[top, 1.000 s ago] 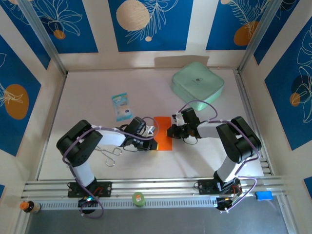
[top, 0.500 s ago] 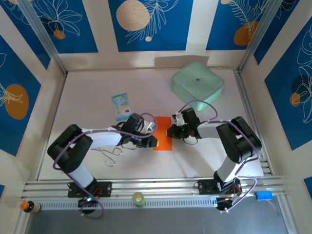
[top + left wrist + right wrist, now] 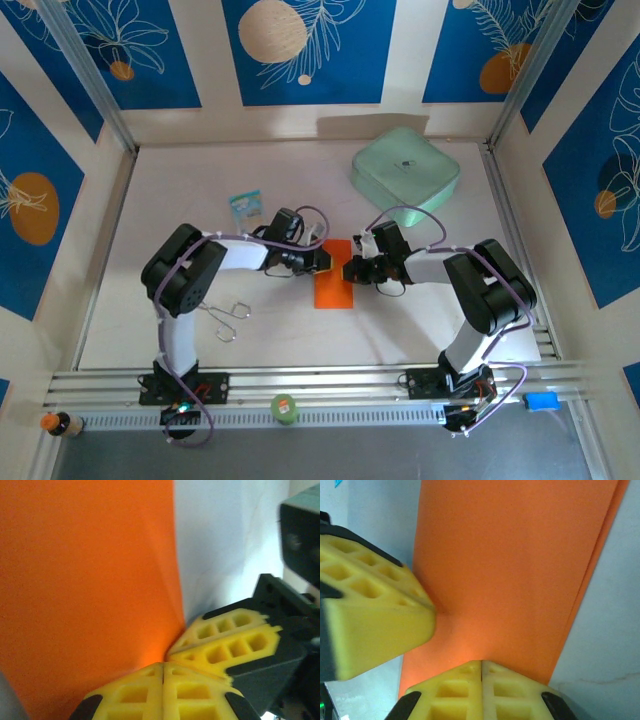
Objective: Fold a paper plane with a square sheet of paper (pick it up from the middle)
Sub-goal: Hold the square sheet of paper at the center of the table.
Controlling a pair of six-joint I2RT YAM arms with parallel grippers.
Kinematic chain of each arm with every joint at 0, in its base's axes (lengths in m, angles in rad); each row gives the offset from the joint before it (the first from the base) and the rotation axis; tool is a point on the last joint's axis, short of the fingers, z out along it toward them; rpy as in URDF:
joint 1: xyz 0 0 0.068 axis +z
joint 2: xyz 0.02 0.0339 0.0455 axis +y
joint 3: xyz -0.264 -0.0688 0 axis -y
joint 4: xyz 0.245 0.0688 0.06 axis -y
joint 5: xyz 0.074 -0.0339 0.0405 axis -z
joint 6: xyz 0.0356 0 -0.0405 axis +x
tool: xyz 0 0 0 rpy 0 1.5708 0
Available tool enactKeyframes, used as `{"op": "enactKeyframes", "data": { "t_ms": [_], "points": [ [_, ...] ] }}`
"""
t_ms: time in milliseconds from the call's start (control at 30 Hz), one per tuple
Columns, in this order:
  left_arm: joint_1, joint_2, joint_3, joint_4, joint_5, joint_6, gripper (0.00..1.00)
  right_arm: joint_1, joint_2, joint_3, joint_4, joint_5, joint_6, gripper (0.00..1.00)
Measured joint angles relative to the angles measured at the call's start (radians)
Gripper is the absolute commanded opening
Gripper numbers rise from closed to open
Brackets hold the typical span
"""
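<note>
The square sheet of paper [image 3: 333, 282] is bright orange and lies flat on the white table as a narrow upright strip. In the right wrist view its right edge [image 3: 600, 555] shows two layers. My left gripper [image 3: 323, 258] is shut, its tips resting on the strip's upper left part. My right gripper [image 3: 348, 268] is shut too and presses the upper right part, close beside the left one. In the left wrist view my shut yellow fingertips [image 3: 162, 666] sit on the orange paper [image 3: 85, 580], with the right gripper's fingers [image 3: 235, 640] close alongside. The right wrist view has the left gripper's fingers [image 3: 370, 615] at its left.
A mint-green box [image 3: 405, 172] stands at the back right. A small blue-and-white packet [image 3: 245, 206] lies left of the grippers. A wire-handled metal tool [image 3: 226, 312] rests near the left arm's base. White table stretches in front of the paper.
The left gripper has slid from the paper's lower left edge up to just above its middle, beside the right gripper. The left arm's elbow swung along. The right arm stayed put.
</note>
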Motion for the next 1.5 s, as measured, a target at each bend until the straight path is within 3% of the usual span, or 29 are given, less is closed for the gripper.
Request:
{"op": "enactKeyframes", "data": {
  "t_ms": [333, 700, 967, 1500],
  "points": [
    [0.009, 0.006, -0.044, 0.039, 0.031, 0.0, 0.09, 0.0, 0.0, 0.0, 0.0, 0.0, -0.003, 0.0],
    [0.057, 0.016, 0.098, -0.08, 0.038, 0.039, 0.1, 0.0, 0.0, 0.0, 0.0, 0.0, -0.003, 0.0],
    [0.079, 0.121, 0.173, -0.13, 0.056, 0.064, 0.09, 0.0, 0.0, 0.0, 0.001, 0.001, -0.003, 0.0],
    [0.124, 0.198, 0.339, -0.246, -0.01, 0.007, 0.09, 0.003, 0.0, 0.0, 0.001, 0.003, -0.011, 0.0]
  ]
}}
